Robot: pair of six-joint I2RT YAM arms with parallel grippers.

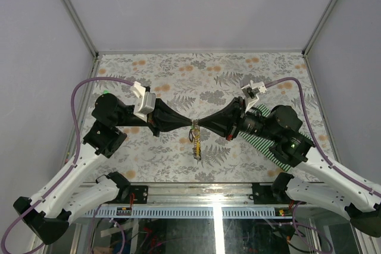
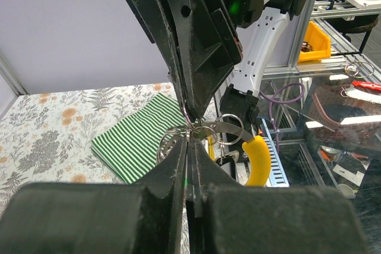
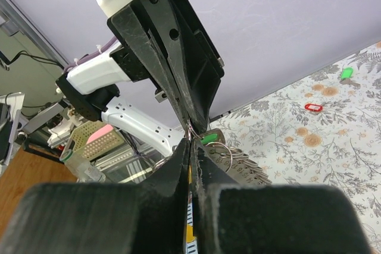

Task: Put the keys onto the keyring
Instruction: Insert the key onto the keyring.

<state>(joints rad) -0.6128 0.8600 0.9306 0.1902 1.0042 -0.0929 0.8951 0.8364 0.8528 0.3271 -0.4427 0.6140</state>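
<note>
- keyring point(image 1: 194, 127) is up in mid-air over the middle of the desk point(image 1: 178, 75), right where the 2 arms meet tip to tip
- keys point(image 1: 197, 147) already on it dangle below the pinch. Long axis looks roughly vertical imo; in the top view the bunch trails toward the near edge
- left end effector point(image 1: 190, 124) is fully closed, nipping the ring wire from the left
- right end effector point(image 1: 200, 124) is the same from the right: clamped on the ring, no gap
- so the ring sits dead between both tips, neither arm nearer
- loose red key point(image 3: 314, 107) + green key point(image 3: 346, 74) lie flat on the desk, well apart from the pinch
- can't tell which way they point, too small
- striped mat point(image 2: 140, 141) lies under the right arm
</note>
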